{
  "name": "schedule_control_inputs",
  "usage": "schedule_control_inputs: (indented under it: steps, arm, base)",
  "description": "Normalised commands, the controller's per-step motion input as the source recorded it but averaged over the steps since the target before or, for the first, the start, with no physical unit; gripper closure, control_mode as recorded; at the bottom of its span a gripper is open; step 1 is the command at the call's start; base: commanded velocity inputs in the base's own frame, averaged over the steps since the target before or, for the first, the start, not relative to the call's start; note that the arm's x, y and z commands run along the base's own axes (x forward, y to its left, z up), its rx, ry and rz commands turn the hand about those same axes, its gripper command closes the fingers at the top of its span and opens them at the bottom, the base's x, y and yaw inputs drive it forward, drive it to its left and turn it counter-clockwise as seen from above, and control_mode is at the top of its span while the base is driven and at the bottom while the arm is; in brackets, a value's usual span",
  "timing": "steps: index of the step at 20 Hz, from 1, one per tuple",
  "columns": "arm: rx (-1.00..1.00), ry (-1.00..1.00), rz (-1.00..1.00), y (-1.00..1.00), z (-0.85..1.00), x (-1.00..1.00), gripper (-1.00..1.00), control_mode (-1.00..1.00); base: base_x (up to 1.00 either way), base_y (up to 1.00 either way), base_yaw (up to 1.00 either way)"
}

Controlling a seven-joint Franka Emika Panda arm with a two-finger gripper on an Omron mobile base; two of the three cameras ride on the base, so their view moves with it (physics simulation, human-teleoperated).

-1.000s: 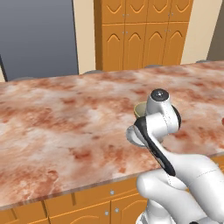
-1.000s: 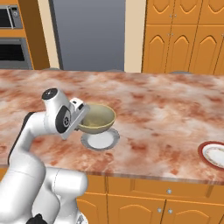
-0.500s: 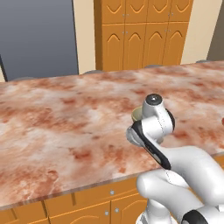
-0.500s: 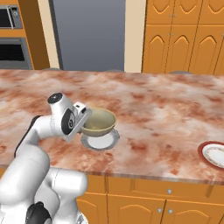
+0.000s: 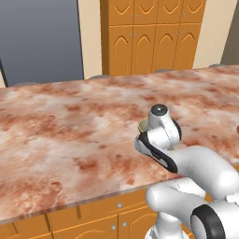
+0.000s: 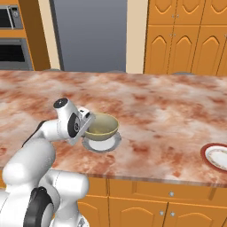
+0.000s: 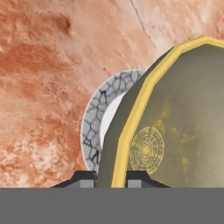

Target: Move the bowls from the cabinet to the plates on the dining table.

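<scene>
An olive-bronze bowl (image 6: 101, 126) with a yellowish speckled inside sits low over the grey-rimmed plate (image 6: 114, 144) on the dining table (image 6: 159, 108), near its front edge. Whether it rests on the plate I cannot tell. My gripper (image 6: 87, 127) is shut on the bowl's near rim. In the hand view the bowl (image 7: 175, 127) wall stands between the fingertips (image 7: 84, 180) of the gripper (image 7: 110, 180), with the plate (image 7: 92, 118) rim behind it. A sliver of the bowl (image 5: 143, 125) peeks past my hand. The red-rimmed plate (image 6: 217, 156) lies at the right.
Tall orange cupboards (image 6: 186, 40) stand behind the island, beside a grey fridge (image 6: 91, 37). A built-in oven (image 6: 13, 48) is at the far left. Orange doors (image 6: 146, 206) with small knobs run under the table's front edge.
My hand has sunk a little and shifted slightly with the bowl, bringing it lower over the grey-rimmed plate. The grip has stayed shut.
</scene>
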Motion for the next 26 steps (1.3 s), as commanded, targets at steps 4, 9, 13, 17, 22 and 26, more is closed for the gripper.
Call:
schedule_control_inputs:
  steps: [4, 9, 13, 17, 22, 26]
  arm:
    - [0.00, 0.01, 0.00, 0.00, -0.21, 0.21, 1.00, -1.00]
    - [0.00, 0.01, 0.00, 0.00, -0.16, 0.12, 1.00, -1.00]
    - [0.00, 0.00, 0.00, 0.00, -0.15, 0.09, 1.00, -1.00]
    - [0.00, 0.00, 0.00, 0.00, -0.16, 0.08, 1.00, -1.00]
    - [0.00, 0.00, 0.00, 0.00, -0.16, 0.08, 1.00, -1.00]
    - [0.00, 0.00, 0.00, 0.00, -0.19, 0.09, 1.00, -1.00]
  base:
    - [0.00, 0.00, 0.00]
    - [0.00, 0.00, 0.00]
    - [0.00, 0.00, 0.00]
    - [0.00, 0.00, 0.00]
    - [0.00, 0.00, 0.00]
    - [0.00, 0.00, 0.00]
